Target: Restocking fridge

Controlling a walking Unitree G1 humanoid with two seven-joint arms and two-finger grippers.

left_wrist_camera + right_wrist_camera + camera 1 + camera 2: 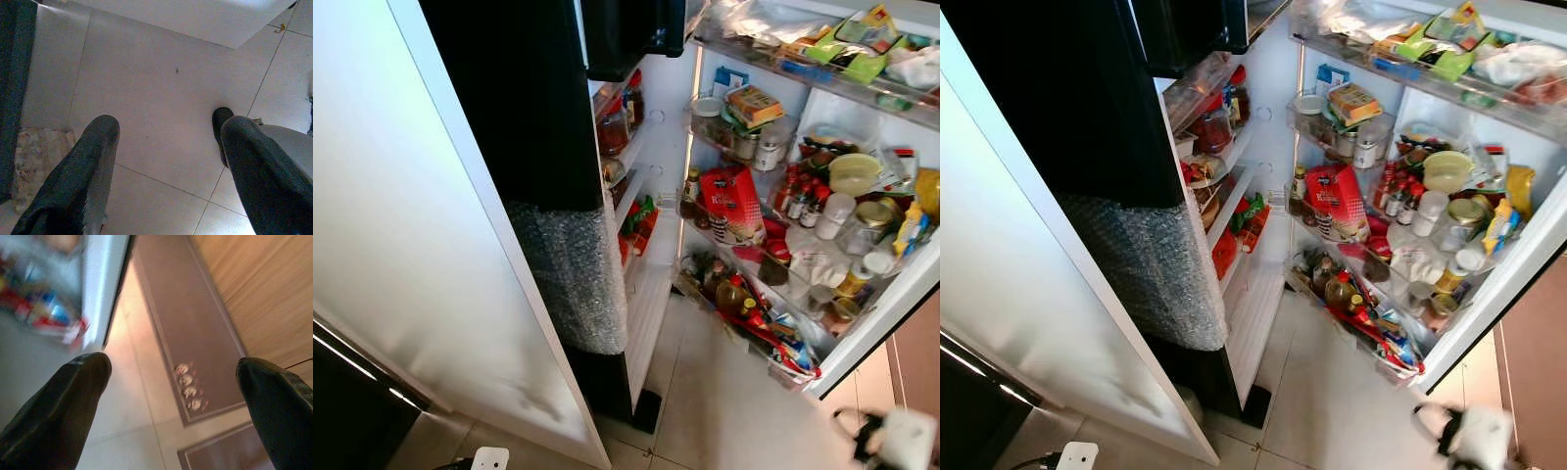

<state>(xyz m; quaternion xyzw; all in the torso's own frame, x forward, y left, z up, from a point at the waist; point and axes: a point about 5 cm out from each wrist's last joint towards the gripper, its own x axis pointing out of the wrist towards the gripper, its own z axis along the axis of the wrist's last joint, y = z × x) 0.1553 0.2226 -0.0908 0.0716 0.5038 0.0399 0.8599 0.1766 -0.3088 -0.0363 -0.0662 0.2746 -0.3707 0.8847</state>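
Observation:
The fridge stands open before me. Its right door (891, 294) carries shelves packed with bottles, jars and packets, among them a red bag (732, 201) and a yellow-lidded tub (854, 173). The inner shelves (625, 147) hold jars and red and green packs. My right arm (896, 438) is a blurred white and black shape low at the right, below the door. In the right wrist view my right gripper (176, 377) is open over the floor, holding nothing. My left gripper (166, 147) hangs open over pale floor tiles, also holding nothing.
A white door panel (401, 245) fills the left foreground. Bubble wrap (573, 279) covers the lower part of the black fridge wall. Pale floor tiles (724, 401) lie below the open door. A wooden cabinet (920, 362) stands at the right. A small white part of my left arm shows above the floor.

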